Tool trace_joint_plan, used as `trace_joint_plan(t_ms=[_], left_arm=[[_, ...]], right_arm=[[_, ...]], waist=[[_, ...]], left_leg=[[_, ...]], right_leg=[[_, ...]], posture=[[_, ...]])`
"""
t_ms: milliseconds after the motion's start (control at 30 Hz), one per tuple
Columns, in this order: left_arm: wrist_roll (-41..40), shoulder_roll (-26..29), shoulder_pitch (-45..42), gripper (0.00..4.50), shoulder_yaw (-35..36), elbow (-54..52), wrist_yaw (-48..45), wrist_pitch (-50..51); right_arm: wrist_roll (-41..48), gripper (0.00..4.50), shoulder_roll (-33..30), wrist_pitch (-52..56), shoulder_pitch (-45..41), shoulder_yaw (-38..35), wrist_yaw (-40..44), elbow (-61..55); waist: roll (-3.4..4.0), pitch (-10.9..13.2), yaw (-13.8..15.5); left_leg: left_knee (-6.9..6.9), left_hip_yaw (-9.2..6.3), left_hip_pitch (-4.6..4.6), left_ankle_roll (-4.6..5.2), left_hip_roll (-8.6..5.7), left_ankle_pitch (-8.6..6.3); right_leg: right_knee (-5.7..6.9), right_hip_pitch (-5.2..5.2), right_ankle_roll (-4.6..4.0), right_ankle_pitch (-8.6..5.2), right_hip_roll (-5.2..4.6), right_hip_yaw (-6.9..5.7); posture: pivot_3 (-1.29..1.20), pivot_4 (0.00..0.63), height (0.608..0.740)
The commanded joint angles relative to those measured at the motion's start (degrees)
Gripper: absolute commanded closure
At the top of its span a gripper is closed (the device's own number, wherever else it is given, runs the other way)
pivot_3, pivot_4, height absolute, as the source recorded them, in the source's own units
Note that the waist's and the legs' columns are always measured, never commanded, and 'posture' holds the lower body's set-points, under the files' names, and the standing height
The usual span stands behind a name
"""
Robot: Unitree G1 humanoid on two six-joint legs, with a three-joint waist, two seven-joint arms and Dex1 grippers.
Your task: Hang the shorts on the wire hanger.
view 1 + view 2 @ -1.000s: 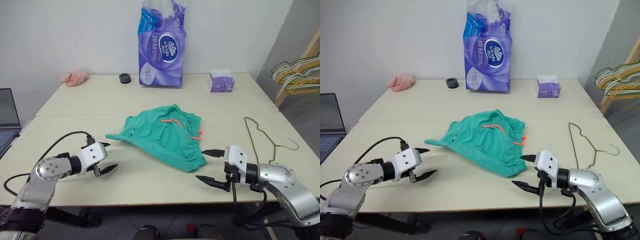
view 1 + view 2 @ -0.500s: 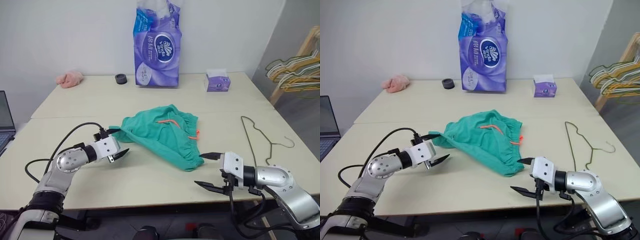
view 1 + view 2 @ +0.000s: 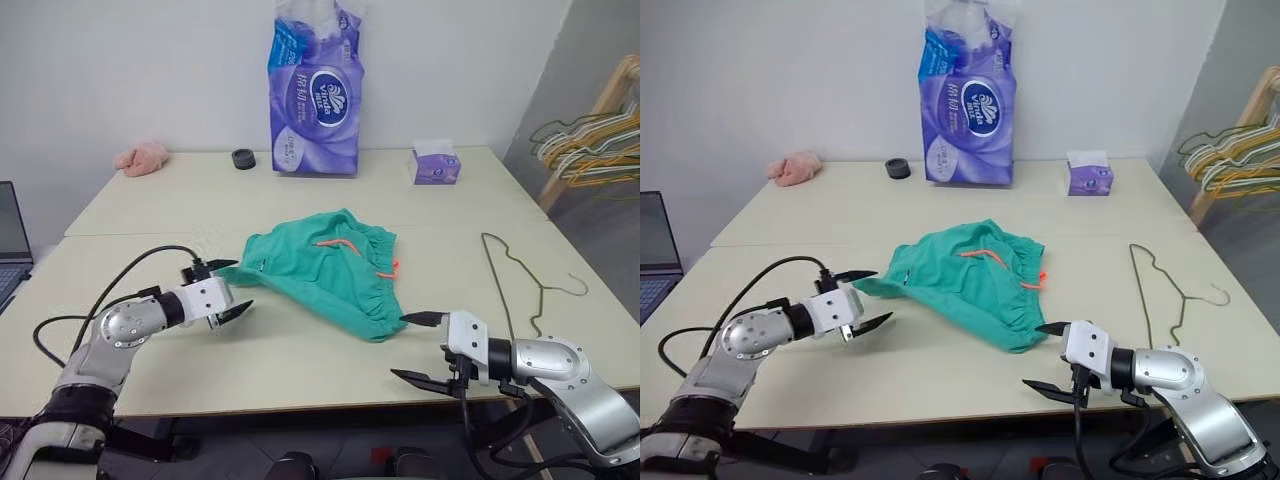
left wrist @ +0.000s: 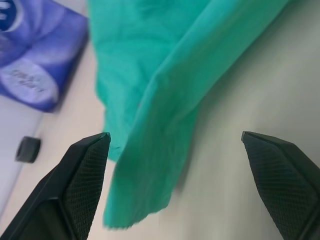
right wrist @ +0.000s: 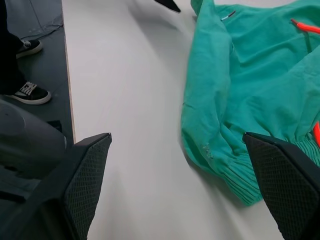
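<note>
With both jaws spread wide, the left gripper [image 3: 224, 290] frames the shorts' [image 3: 325, 270] left corner while the right gripper [image 3: 420, 350] waits empty; pinch shallow and the fabric slips free.

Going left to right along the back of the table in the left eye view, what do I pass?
pink cloth → small black ring → purple tissue pack → small purple tissue box
</note>
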Motion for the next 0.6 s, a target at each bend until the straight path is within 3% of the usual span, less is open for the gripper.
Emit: trace_joint_plan(t_ms=[33,233,333,600], left_arm=[[1.88,-0.92,-4.70,0.04,-1.09,3.25,1.05,-0.78],[6.77,-3.61,-10.60,0.04,-5.00,10.85,3.19,-3.30],[6.59,-3.26,-10.20,0.04,-6.60,12.87,-0.28,-4.73],[3.98,-1.99,-8.21,2.36,-5.37,12.34,-3.95,-4.92]], right_arm=[[-0.16,0.00,-0.50,-0.59,-0.87,-0.47,0.38,-2.11],[-0.42,0.00,-0.59,-0.68,-0.58,-0.22,0.09,-2.44],[-0.61,0.00,-0.58,-0.52,-0.64,-0.14,-0.10,-2.67],[-6.55,0.00,-0.39,-3.57,-3.01,2.14,-1.60,-2.30]], waist=[[-0.03,-0.02,-0.08],[-0.06,-0.04,-0.40],[-0.08,-0.05,-0.95],[-0.10,-0.07,-1.88]], left_leg=[[0.01,0.00,0.00,0.00,0.00,0.00],[0.01,0.02,-0.02,-0.01,-0.02,0.00],[0.01,0.04,-0.01,0.00,-0.02,0.00],[0.01,0.05,0.02,0.00,-0.02,0.00]], right_leg=[[0.01,0.00,0.00,0.00,0.00,0.00],[-0.04,-0.02,-0.01,0.01,0.00,0.06],[-0.06,-0.03,-0.02,0.02,0.00,0.09],[-0.03,-0.04,-0.03,0.02,0.00,0.12]], posture=[[-0.06,0.000,0.740],[-0.07,0.000,0.740],[-0.08,0.000,0.740],[-0.08,0.000,0.740]])
